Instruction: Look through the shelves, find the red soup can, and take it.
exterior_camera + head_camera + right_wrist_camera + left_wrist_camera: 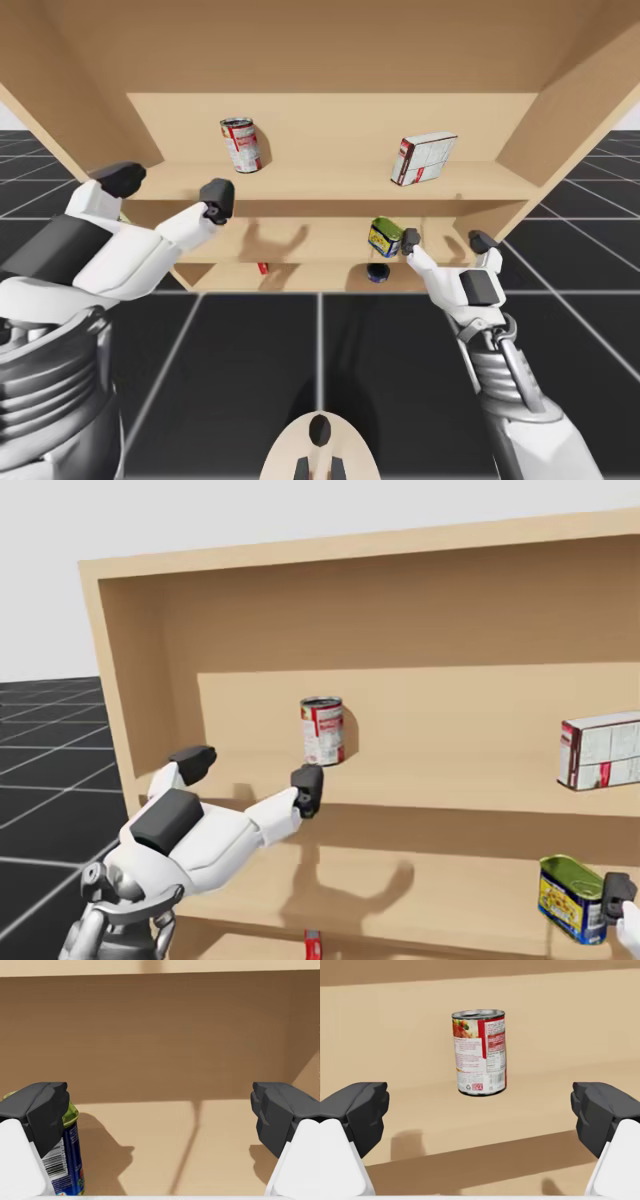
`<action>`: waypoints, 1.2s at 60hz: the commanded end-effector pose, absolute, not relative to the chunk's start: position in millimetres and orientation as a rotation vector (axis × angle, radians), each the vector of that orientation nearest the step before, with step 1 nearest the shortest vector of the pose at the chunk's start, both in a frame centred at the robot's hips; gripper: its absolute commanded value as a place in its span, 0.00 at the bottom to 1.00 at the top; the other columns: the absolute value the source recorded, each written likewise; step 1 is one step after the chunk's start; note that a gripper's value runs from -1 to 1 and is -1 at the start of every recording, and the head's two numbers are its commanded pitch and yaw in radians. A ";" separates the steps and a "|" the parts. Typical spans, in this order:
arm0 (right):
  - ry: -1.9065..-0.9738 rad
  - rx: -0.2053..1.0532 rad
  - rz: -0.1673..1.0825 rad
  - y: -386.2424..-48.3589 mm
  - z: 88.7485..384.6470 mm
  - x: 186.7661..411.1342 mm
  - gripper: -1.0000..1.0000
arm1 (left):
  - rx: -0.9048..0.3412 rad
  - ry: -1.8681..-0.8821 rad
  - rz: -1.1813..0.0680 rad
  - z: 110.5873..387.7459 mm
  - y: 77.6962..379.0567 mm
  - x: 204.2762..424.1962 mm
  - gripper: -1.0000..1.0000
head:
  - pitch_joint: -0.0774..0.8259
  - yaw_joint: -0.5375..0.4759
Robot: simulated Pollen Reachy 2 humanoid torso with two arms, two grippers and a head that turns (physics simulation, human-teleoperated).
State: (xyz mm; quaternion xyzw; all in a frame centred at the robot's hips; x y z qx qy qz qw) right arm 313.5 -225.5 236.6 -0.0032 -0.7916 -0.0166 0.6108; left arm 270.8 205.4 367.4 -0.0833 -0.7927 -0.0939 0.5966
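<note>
The red and white soup can point(240, 144) point(322, 731) point(479, 1052) stands upright on the top shelf, towards its left. My left gripper point(167, 186) point(250, 773) point(480, 1120) hovers open in front of that shelf's edge. The can is ahead of it, centred between the fingers and well beyond them. My right gripper point(447, 240) point(160, 1120) is open at the middle shelf, nothing between its fingers. A blue and yellow can with a green top point(385, 237) point(571, 897) point(62, 1160) stands just beside its left finger.
A white and red box point(423, 158) point(600, 751) lies tilted on the top shelf at the right. On the bottom shelf sit a small red thing point(263, 267) point(313, 946) and a dark blue round thing point(377, 272). The wooden shelf unit point(330, 195) has side walls on both sides.
</note>
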 end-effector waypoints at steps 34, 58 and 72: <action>-1.824 -0.008 -0.067 -227.7 234.6 314.5 0.00 | -0.178 -1.656 -0.058 385.2 154.7 391.0 0.00 | 0.23 0.78; -1.819 -0.023 -0.070 -229.6 233.3 316.5 0.00 | -0.101 -1.666 -0.017 382.4 145.8 405.3 0.96 | 0.25 0.78; -1.815 -0.027 -0.071 -230.9 232.3 317.4 0.00 | -0.094 -1.685 -0.016 384.1 145.8 404.5 1.00 | 0.25 0.78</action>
